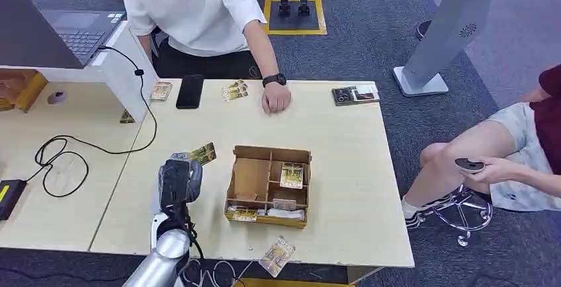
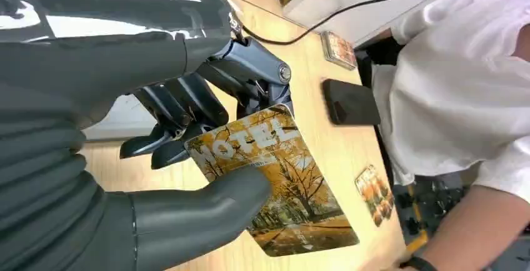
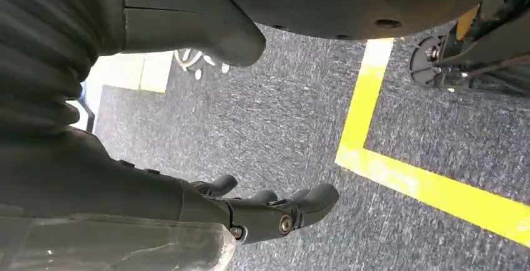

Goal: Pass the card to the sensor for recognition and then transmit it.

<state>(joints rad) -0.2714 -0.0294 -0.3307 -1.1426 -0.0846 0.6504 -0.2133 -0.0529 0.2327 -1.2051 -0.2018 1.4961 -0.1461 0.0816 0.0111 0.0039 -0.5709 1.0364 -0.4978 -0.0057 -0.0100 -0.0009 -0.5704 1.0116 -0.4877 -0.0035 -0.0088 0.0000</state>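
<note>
Card [image 2: 275, 183] pickup is done — left hand [image 1: 177, 180] holds it, lifted off the table [image 1: 344, 148] at lower left of centre in the head view, just left of the cardboard box [image 1: 268, 184]. In the head view the card pokes out to the upper right of the hand, its yellow edge toward the box's near corner. Left wrist view gives the grip: thick grey thumb [image 2: 200, 211] pressed onto the printed face near the "HOTEL" lettering, darker fingers [image 2: 181, 115] curled in behind the card's top edge, so the card is pinched between thumb and fingers at one end, most of its length sticking free toward the lower right of that frame. Still to do, by my reading: present the card to the sensor, then hand it on. I cannot tell for certain which object is the sensor; the black phone-like slab [image 1: 190, 91] at the upper middle of the table is a candidate. A person in a white shirt [image 1: 192, 9] sits at the far edge, one hand [image 1: 276, 98] resting on the table — likely the receiver. Right hand [image 3: 269, 211] hangs over grey carpet with a yellow floor line [image 3: 400, 171]; fingers loosely apart, holding nothing. Estimate: about a third through.
</note>
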